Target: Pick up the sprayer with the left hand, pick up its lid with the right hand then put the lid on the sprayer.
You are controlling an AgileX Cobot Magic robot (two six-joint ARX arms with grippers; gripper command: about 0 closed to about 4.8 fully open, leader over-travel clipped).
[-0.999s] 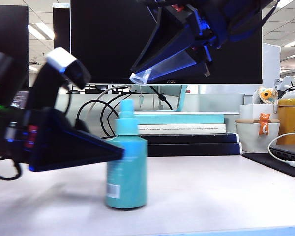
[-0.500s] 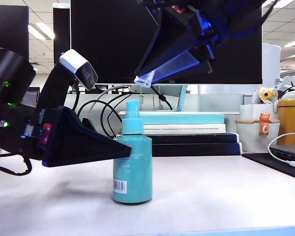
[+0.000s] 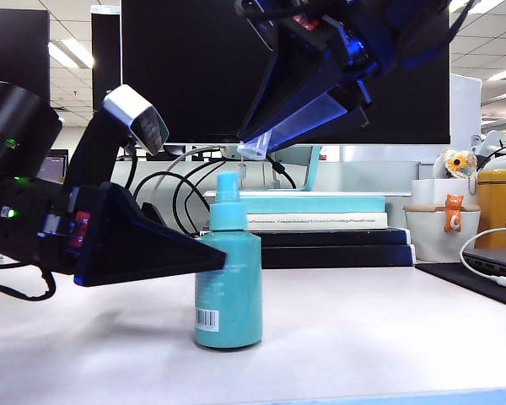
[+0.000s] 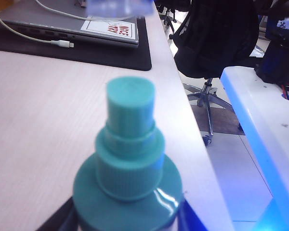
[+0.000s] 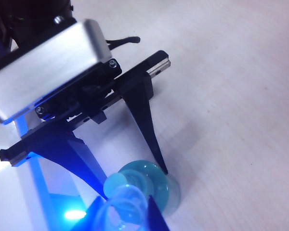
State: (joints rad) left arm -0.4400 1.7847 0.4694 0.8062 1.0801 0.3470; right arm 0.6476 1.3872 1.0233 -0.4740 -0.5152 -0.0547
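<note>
while upright on the worktop point(image 3: 388, 337), sprayer point(image 3: 228, 291) gripped at its shoulder by left gripper point(image 3: 209, 257), jaws part-open and clamped on either side of the teal body; base apparently resting on the surface, not clearly lifted. in the left wrist view, nozzle point(image 4: 130, 113) bare, no cap on it. lid point(image 3: 255, 149) pinched in right gripper point(image 3: 261, 145), jaws nearly closed on the small clear cap, hanging above the nozzle and a little to its right in the exterior view, well apart from it. from the right wrist view, lid point(image 5: 125, 206) roughly over the sprayer point(image 5: 154, 185) top, left gripper fingers point(image 5: 149, 127) flanking the bottle. judged: both pickups done, or as good as done. left to do: lining the cap's open mouth up with the nozzle, lowering it, pressing it home. main risk: a tilted cap catching the nozzle edge or slipping out of the pinch, being clear and small.
</note>
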